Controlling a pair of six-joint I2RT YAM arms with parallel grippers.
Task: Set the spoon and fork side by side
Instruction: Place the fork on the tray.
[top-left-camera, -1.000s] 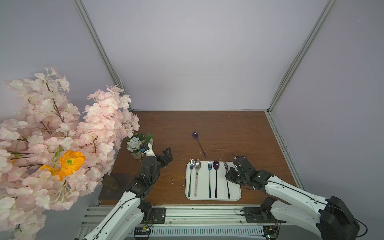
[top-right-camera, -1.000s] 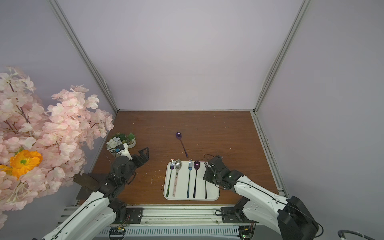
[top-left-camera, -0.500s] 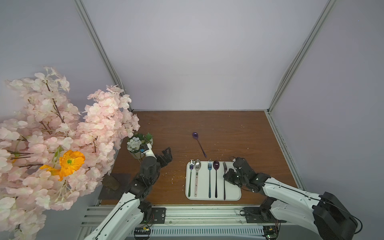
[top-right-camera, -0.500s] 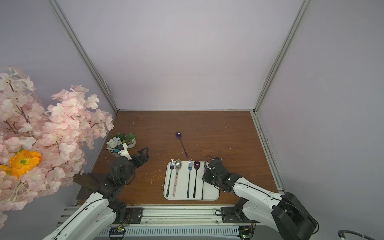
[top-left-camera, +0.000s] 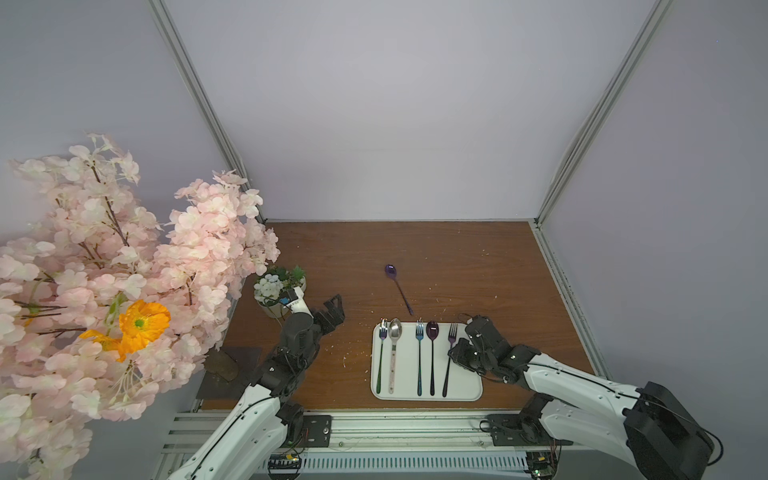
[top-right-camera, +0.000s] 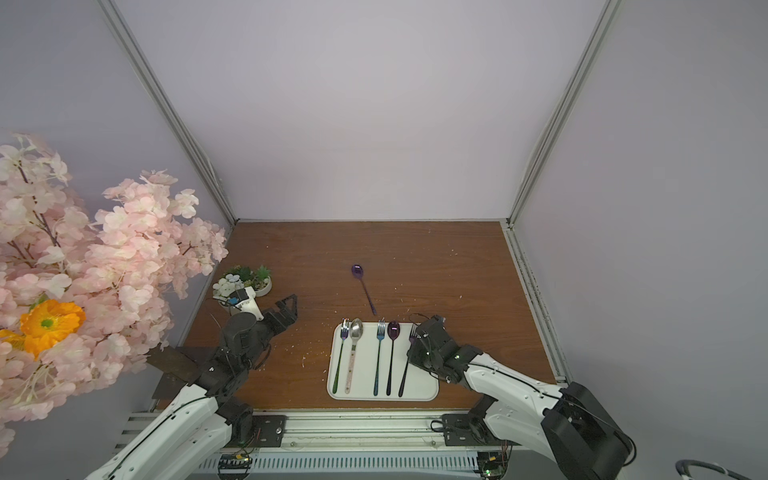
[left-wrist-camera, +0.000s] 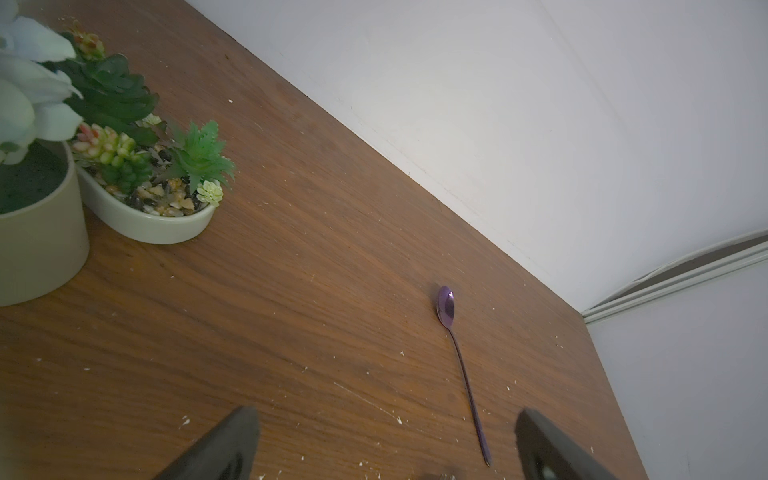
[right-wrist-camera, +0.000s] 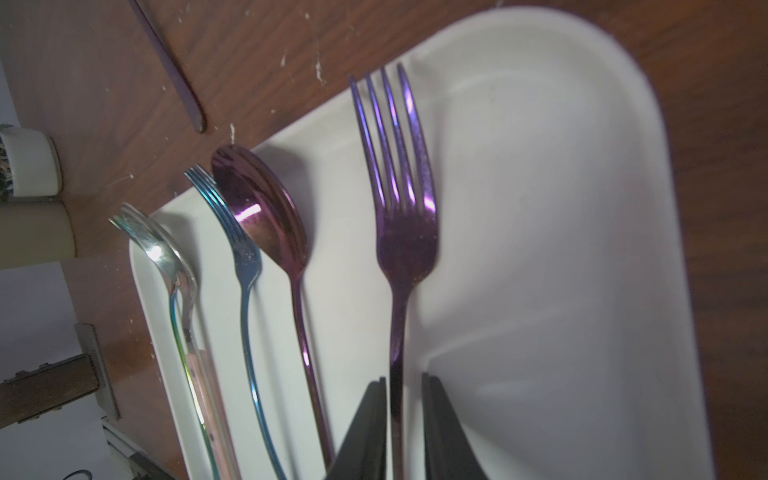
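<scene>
Around fork (right-wrist-camera: 405, 232), fingers (right-wrist-camera: 365, 428) now seemingly apart

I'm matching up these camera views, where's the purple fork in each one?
Top view: purple fork, rightmost on white tray.
Top view: purple fork likewise rightmost.
Left wrist: not in it.
Right wrist: centre, handle inside the right tool.
Shared landmark: loose purple spoon on the wood.
</scene>
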